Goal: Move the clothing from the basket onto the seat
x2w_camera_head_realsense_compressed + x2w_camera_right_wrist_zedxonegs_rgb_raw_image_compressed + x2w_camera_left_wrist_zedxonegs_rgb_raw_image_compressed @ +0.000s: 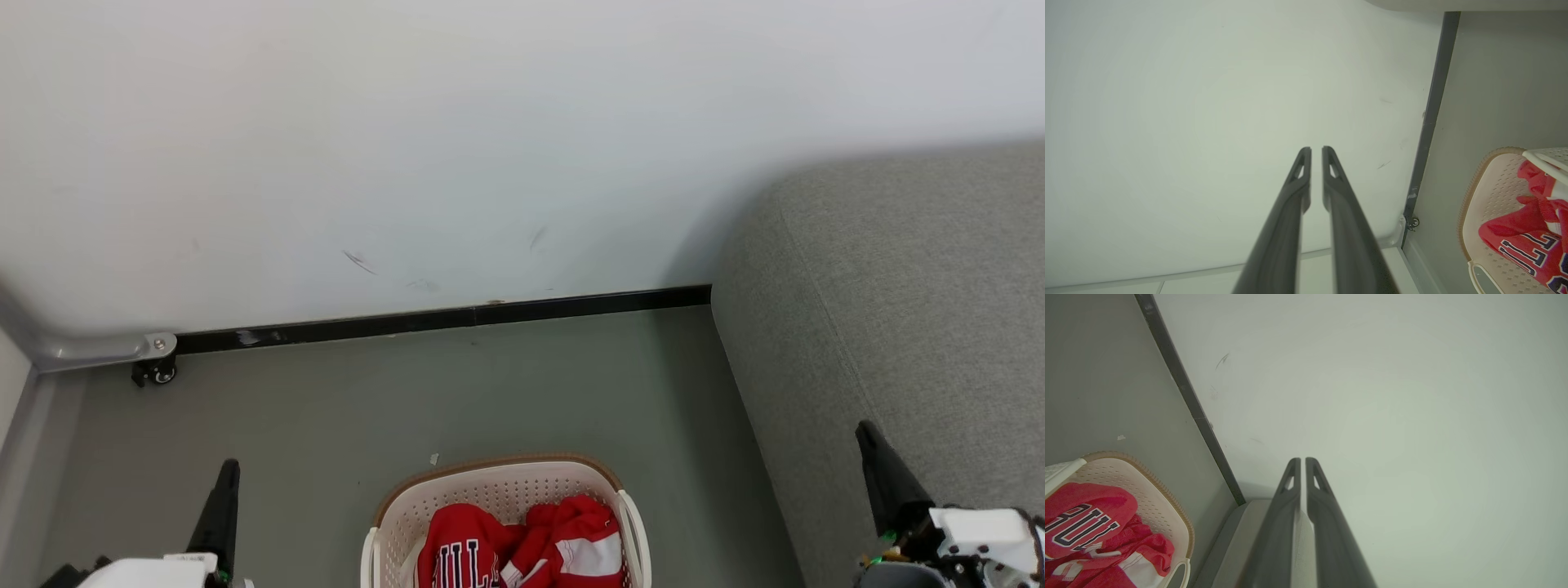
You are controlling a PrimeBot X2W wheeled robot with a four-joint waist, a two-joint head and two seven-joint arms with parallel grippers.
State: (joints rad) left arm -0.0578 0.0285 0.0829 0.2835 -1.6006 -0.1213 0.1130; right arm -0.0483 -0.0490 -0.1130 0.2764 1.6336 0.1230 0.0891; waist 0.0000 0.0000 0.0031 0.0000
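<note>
While left pincer [1303, 460] and right pincer [1316, 149] hover pressed together, empty, the clothing [522, 543] lies in the basket [498, 461] between them.

There was one basket [498, 464], and in it two red garments [531, 531], one lettered and one white-banded. There was one grey sofa [898, 286], one white wall [490, 122], one black skirting strip [457, 317], one caster wheel [163, 374] on one metal bracket [98, 349], and one pale scrap [434, 459] on the floor [326, 408].
</note>
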